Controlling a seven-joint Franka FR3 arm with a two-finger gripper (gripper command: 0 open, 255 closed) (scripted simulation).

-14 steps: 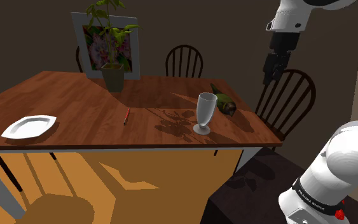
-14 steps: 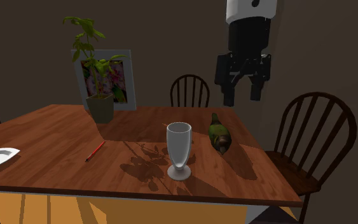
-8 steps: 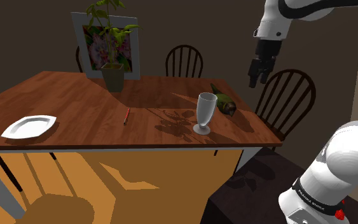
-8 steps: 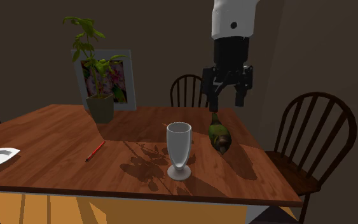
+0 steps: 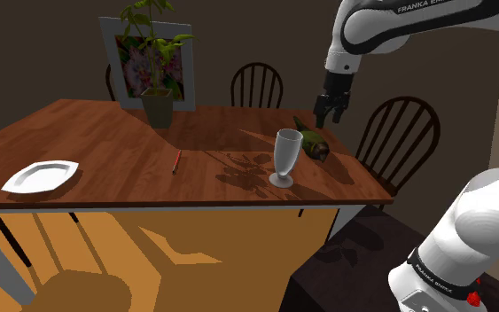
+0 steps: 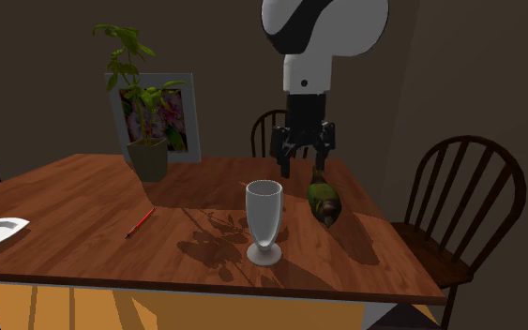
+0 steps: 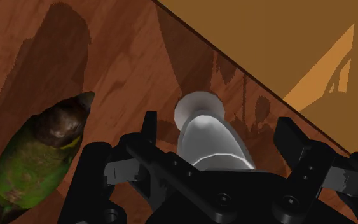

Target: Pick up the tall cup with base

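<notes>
The claw (image 5: 330, 111) hangs empty with its two black fingers spread apart, above the cup and a little beyond it. No part of the claw touches the cup. In the wrist view the claw (image 7: 220, 130) looks down on the cup (image 7: 209, 140), whose body shows in the gap between the fingers.

The cup (image 5: 284, 158) stands upright on the brown wooden worktop (image 5: 88, 142), close to the worktop's near edge. It is tall and pale, narrowing downward to a short stem on a small round foot. It looks light and stiff, with a smooth wall that is probably slippery and may be breakable. Being tall on so small a foot, it will likely tip at a sideways nudge.

The best hold is probably across the middle of the body, well above the stem and below the rim. There the wall is steadier than at the rim, and both fingers should close evenly.

A green bird figure lies near the cup, behind it and apart from it. The finger on that side needs room to come down. A red pencil (image 5: 176, 162) and a white plate (image 5: 41, 175) lie well apart from the cup, on its other side.
</notes>
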